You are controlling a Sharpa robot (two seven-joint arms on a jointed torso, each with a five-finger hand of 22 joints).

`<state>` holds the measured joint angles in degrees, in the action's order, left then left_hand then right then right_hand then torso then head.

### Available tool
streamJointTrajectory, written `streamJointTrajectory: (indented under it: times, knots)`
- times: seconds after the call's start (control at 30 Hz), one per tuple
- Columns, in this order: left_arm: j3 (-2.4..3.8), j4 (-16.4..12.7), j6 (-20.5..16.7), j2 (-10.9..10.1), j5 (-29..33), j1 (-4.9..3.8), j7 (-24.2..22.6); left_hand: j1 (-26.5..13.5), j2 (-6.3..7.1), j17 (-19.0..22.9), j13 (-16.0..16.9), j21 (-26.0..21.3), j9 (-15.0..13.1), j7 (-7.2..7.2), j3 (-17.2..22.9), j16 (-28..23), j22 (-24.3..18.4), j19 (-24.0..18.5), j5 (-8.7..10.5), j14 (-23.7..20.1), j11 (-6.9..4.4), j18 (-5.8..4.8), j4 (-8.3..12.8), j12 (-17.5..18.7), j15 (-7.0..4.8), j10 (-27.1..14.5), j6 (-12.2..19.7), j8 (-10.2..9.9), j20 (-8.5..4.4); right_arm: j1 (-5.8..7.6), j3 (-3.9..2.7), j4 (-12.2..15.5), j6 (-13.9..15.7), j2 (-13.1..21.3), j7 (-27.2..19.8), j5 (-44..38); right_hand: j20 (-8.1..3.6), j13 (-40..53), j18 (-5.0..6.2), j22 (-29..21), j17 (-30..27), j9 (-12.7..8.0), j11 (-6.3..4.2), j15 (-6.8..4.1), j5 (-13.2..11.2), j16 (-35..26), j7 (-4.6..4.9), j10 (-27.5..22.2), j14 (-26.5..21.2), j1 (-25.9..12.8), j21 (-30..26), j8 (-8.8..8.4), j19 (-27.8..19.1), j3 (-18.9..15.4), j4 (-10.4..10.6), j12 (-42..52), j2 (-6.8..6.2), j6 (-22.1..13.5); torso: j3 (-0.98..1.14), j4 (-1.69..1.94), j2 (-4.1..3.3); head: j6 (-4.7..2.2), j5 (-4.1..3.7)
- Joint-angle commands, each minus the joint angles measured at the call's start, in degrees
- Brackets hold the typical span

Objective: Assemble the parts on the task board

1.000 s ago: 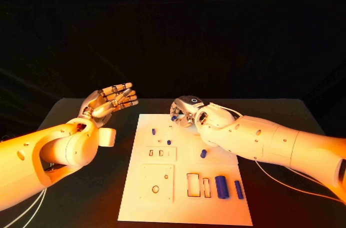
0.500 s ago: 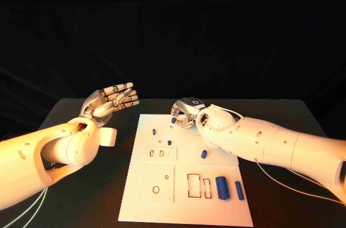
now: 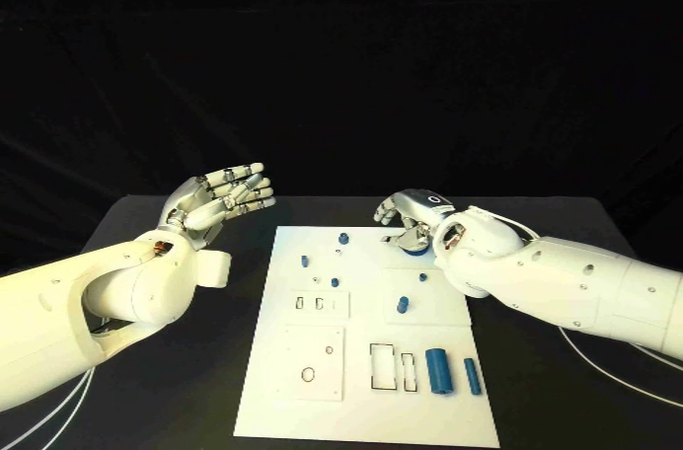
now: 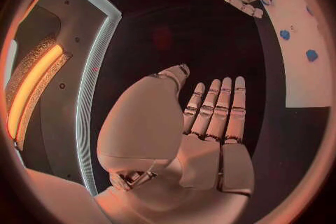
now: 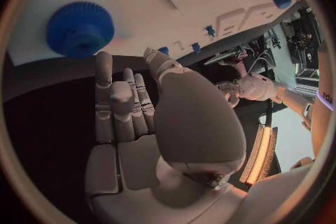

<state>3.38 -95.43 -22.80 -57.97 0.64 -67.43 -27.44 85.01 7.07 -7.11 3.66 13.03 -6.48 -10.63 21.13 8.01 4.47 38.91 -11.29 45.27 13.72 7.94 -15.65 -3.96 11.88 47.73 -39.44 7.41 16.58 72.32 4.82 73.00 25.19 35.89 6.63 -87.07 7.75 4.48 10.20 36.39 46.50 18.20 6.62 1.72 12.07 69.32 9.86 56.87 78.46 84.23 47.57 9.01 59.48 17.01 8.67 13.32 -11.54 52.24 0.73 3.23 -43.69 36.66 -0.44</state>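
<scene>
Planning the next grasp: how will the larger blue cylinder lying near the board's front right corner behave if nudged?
The larger blue cylinder lies on its side on the flat white task board, so it probably rolls sideways. It looks like smooth plastic, likely light, stiff and somewhat slippery.

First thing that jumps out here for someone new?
Probably the white task board running down the middle of the black table, dotted with small blue parts. Next, the left hand raised open beside the board's far left corner, and the right hand at its far right corner, near a blue gear.
</scene>
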Motion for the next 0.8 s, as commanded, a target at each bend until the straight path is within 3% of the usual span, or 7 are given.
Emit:
streamJointTrajectory:
  times: [0.03, 0.13, 0.27, 0.37, 0.47, 0.57, 0.8]
  knots:
    - [0.05, 0.02, 1.28, -0.06, 0.37, -0.15, -0.06, -0.73, -0.04, -0.07, 0.05, 0.27, -0.01, -5.84, 0.32, 0.31, 0.07, 0.44, 0.22, 0.31, 0.09, 0.85, 0.00, -0.32, 0.02, 0.37, 0.04, 0.22, 0.04, 0.76, -0.54, 3.09, 3.59, 3.19, 0.34, 4.54, -0.75, 0.29, -0.21, 3.57, 3.18, -0.18, -0.91, -0.66, 0.21, 2.27, -0.16, 5.25, 1.99, 0.14, 2.76, -0.33, 2.78, 3.40, 1.12, 2.43, -1.18, 1.32, 0.06, -0.66, 0.40, -0.05, 0.03]
    - [0.04, 0.19, 1.29, -0.03, 0.41, -0.14, -0.02, -0.73, -0.04, -0.07, 0.05, 0.27, -0.01, -5.84, 0.32, 0.31, 0.07, 0.44, 0.22, 0.31, 0.09, 0.85, 0.00, -0.32, 0.02, 0.37, 0.04, 0.22, 0.04, 1.70, -0.83, 4.66, 1.87, 5.90, 1.10, 8.11, -1.74, 2.07, -1.10, 8.72, 8.40, -0.29, -2.60, -1.95, -0.37, 5.28, -1.15, 12.06, 4.22, -0.33, 6.86, -0.47, 6.16, 5.67, 1.95, 5.92, -2.67, 2.25, 0.04, -0.98, 0.53, -0.04, -0.12]
    - [0.04, 0.32, 1.35, 0.05, 0.45, -0.14, 0.02, -0.74, -0.04, -0.07, 0.04, 0.28, -0.01, -5.84, 0.36, 0.30, 0.07, 0.46, 0.23, 0.31, 0.10, 0.85, 0.00, -0.30, 0.02, 0.37, 0.03, 0.22, 0.04, 2.47, -0.99, 5.03, -2.25, 8.02, 2.03, 11.72, -2.28, 4.14, -1.82, 12.33, 13.22, -0.37, -3.06, -2.47, -0.33, 7.85, -1.20, 14.68, 5.82, -0.98, 9.70, -0.79, 8.65, 5.86, 2.52, 8.21, -4.02, 2.37, 0.10, -1.24, 0.62, 0.06, -0.10]
    - [0.03, 0.43, 1.44, 0.15, 0.48, -0.14, 0.04, -0.74, -0.04, -0.07, 0.04, 0.28, -0.01, -5.84, 0.36, 0.30, 0.07, 0.46, 0.23, 0.31, 0.10, 0.85, 0.00, -0.30, 0.02, 0.37, 0.03, 0.22, 0.04, 2.75, -1.01, 4.22, -6.28, 8.59, 2.96, 13.35, -2.80, 12.78, -2.37, 15.16, 15.93, -0.40, -3.63, -2.95, -0.05, 9.35, -1.71, 14.97, 6.43, -1.33, 11.38, -1.64, 10.34, 1.73, 3.44, 17.44, -4.62, 1.71, 0.17, -1.25, 0.66, 0.14, -0.06]
    - [0.03, 0.48, 1.59, 0.23, 0.50, -0.13, 0.08, -0.75, -0.05, -0.08, 0.04, 0.28, -0.04, -5.84, 0.41, 0.31, 0.07, 0.47, 0.23, 0.32, 0.09, 0.86, 0.01, -0.30, 0.02, 0.39, -0.14, 0.25, 0.04, 2.85, -0.94, 3.29, -8.99, 8.56, 3.74, 14.18, -2.59, 27.40, -3.12, 19.61, 22.27, -0.08, -3.55, -2.64, 0.27, 12.50, -1.43, 10.71, 7.50, 1.51, 14.36, -1.85, 12.72, -6.41, 5.96, 31.55, -2.69, 0.70, 0.11, -1.08, 0.59, 0.13, -0.33]
    - [0.02, 0.54, 1.72, 0.31, 0.51, -0.13, 0.12, -0.75, -0.05, -0.08, 0.04, 0.28, -0.04, -5.84, 0.41, 0.31, 0.07, 0.47, 0.23, 0.32, 0.09, 0.86, 0.01, -0.30, 0.02, 0.39, -0.14, 0.25, 0.04, 2.84, -0.81, 1.98, -10.31, 7.96, 4.33, 14.59, -2.27, 49.53, -3.76, 23.50, 28.69, 0.26, -2.96, -2.30, 0.22, 15.35, -1.14, 16.14, 8.67, 2.86, 17.16, -1.40, 14.63, -11.71, 7.91, 50.10, -1.35, -0.14, 0.07, -1.00, 0.53, 0.18, -0.44]
    - [0.02, 0.80, 1.91, 0.61, 0.52, -0.12, 0.20, -0.76, -0.06, -0.09, 0.04, 0.29, -0.05, -5.84, 0.44, 0.32, 0.06, 0.48, 0.23, 0.33, 0.09, 0.86, 0.01, -0.30, 0.02, 0.41, -0.18, 0.26, 0.04, 2.36, -0.41, -0.75, -11.47, 6.16, 4.94, 14.48, -1.69, 67.94, -4.61, 28.69, 36.68, 0.78, -2.28, -1.60, 0.43, 18.56, -0.60, 22.60, 10.13, 1.97, 21.09, -0.19, 17.06, -15.71, 7.99, 64.40, 0.20, -1.20, -0.01, -0.80, 0.47, 0.35, -0.29]
